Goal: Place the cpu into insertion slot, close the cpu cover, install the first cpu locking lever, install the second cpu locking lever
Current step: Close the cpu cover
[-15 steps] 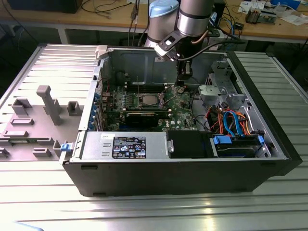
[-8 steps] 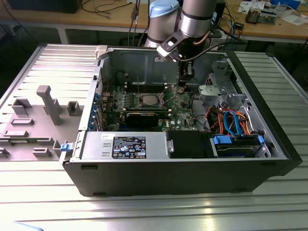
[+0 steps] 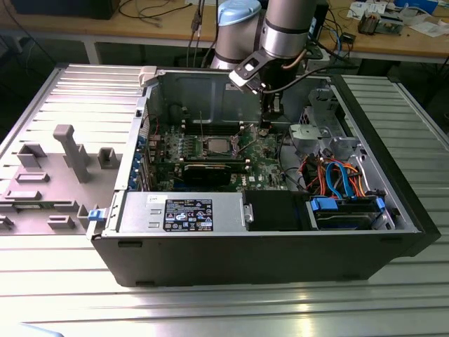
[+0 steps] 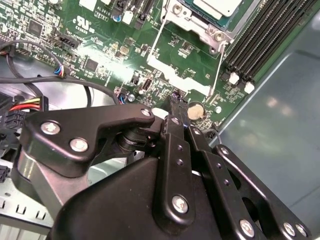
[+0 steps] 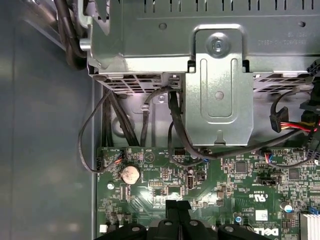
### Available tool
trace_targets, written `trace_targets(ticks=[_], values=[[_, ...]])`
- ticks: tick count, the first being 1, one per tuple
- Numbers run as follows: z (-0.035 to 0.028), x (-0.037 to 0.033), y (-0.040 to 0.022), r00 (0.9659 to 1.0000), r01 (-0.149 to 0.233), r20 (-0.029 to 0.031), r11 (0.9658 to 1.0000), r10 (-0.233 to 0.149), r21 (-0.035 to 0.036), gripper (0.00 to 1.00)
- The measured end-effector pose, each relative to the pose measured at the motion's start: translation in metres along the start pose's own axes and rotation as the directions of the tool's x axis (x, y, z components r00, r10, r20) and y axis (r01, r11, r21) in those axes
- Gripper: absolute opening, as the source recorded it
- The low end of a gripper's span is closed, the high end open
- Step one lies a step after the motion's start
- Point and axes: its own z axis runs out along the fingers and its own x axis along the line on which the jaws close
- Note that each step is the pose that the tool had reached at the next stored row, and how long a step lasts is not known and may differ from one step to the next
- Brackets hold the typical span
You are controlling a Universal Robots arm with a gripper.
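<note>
End effector [image 3: 267, 126] hovers inside the case [image 3: 280, 246]; cpu [image 3: 217, 146] lies in insertion slot [image 3: 206, 147].

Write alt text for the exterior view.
A robot arm reaches down into an open computer case, its gripper low over the green motherboard, to the exterior view's right of the cpu. The case lies on a ribbed metal table.

Sticker [image 3: 188, 214] on power supply [image 3: 137, 210] (print too small)
</note>
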Motion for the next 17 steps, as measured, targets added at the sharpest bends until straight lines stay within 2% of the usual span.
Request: trace_targets(ticks=[2,7,12,17], values=[[0.0033,0.0000,0.0036,1.0000,0.000,0.0000,1.0000,0.000,0.0024,0.11],[0.0102,-0.0001,0.0041,1.0000,0.003,-0.0001,1.0000,-0.003,0.0029,0.11],[0.0107,-0.0001,-0.0026,1.0000,0.009,-0.0002,1.0000,-0.009,0.0030,0.11],[0.0106,-0.0001,-0.0032,1.0000,0.009,-0.0001,1.0000,-0.009,0.0030,0.11]])
